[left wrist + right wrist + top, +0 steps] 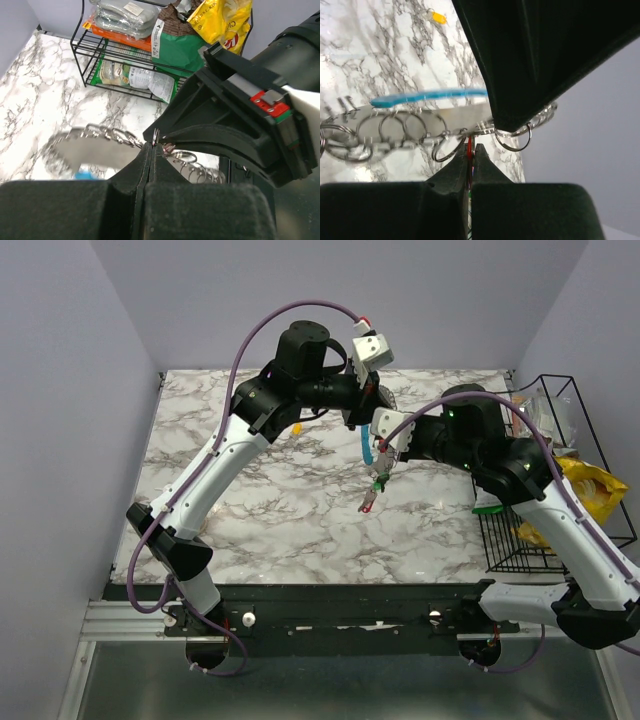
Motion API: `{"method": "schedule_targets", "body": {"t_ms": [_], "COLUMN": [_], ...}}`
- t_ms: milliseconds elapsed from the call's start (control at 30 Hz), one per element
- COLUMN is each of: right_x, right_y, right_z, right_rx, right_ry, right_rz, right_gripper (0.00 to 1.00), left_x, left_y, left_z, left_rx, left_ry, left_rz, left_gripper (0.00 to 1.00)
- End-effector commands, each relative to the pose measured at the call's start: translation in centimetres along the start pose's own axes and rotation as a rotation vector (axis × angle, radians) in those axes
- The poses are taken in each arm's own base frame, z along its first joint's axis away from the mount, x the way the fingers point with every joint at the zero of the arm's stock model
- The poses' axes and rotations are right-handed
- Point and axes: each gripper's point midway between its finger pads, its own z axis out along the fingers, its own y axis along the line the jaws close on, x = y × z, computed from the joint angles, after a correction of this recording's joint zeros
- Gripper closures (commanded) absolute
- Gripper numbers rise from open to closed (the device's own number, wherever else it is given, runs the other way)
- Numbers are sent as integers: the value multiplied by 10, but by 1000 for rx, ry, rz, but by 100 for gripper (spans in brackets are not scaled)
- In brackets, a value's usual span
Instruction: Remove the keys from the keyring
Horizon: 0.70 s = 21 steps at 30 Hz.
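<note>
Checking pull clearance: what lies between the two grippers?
Only the keyring and its small wire rings: left gripper clamps it, right gripper pinches a red key beneath. Seen from the right wrist.

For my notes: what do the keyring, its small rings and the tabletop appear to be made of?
Keyring: a silvery band, probably polished metal given its bright glare, with a blue strip, perhaps plastic. Small rings: thin shiny wire loops, likely steel. Tabletop: white with grey marble veining and a soft sheen; stone or printed laminate, cannot tell.

No readable text, print on racked packets [145, 82] seemingly too blurred
</note>
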Motion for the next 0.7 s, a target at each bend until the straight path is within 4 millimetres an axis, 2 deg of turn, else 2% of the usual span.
{"method": "schedule_targets", "body": {"t_ms": [0,133,333,667], "right_x": [-17,-18,-16,-9], "right_y": [18,25,29,9], "right_z": [-25,-41,-51,-64], "right_rx": [-104,-137,-145,-52], "right_ry": [-76,-96,-94,-72], "right_rz": [10,0,-9,-4], "right_gripper": [99,99,99,99], "left_x": [-27,-28,-26,-24], "left_y": [13,28,48,56], "left_z": [-10,-15,-23,-24], "left_rx": [-115,-212,-332,-371], "left_ry": [-76,-72,-59,-50], "left_rz": [64,66,71,75], "left_gripper": [100,100,100,100]}}
